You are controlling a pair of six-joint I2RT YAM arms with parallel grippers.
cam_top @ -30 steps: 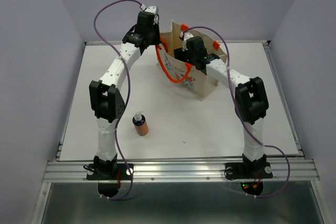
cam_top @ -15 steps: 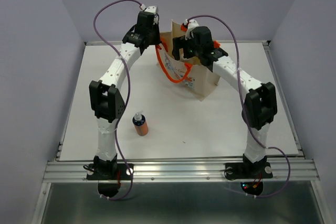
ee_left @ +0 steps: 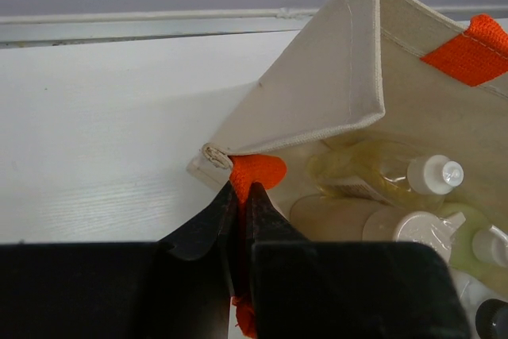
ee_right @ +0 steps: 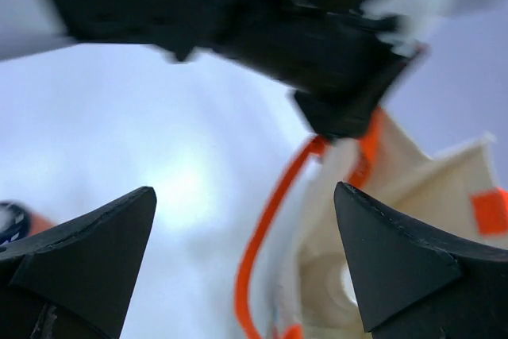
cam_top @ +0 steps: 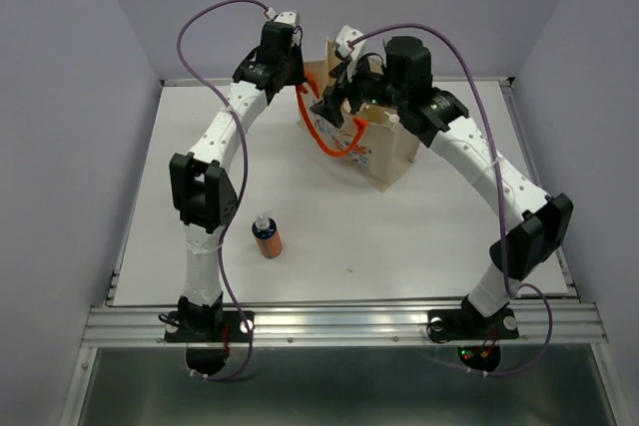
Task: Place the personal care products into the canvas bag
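The canvas bag (cam_top: 395, 153) stands at the back of the table, its orange handle (cam_top: 325, 143) hanging down its left side. My left gripper (cam_top: 297, 83) is shut on an orange tab (ee_left: 257, 172) at the bag's left rim. Inside the canvas bag (ee_left: 333, 93) lie several personal care products: a clear amber bottle (ee_left: 373, 166), a peach one (ee_left: 337, 216), a pale yellow-green one (ee_left: 468, 228) and a dark cap (ee_left: 497, 320). My right gripper (cam_top: 335, 103) hovers above the bag's left edge, open and empty (ee_right: 242, 196). An orange-brown bottle (cam_top: 266, 237) stands alone on the table.
The white table (cam_top: 399, 236) has a raised metal rail (cam_top: 339, 318) along its near edge. Purple cables loop over both arms. The left gripper's black body (ee_right: 333, 61) fills the top of the right wrist view, close to my right fingers (ee_right: 397, 260).
My right gripper has opened wide and risen out of the bag, swinging up and to the left. The left gripper keeps its hold and has not moved.
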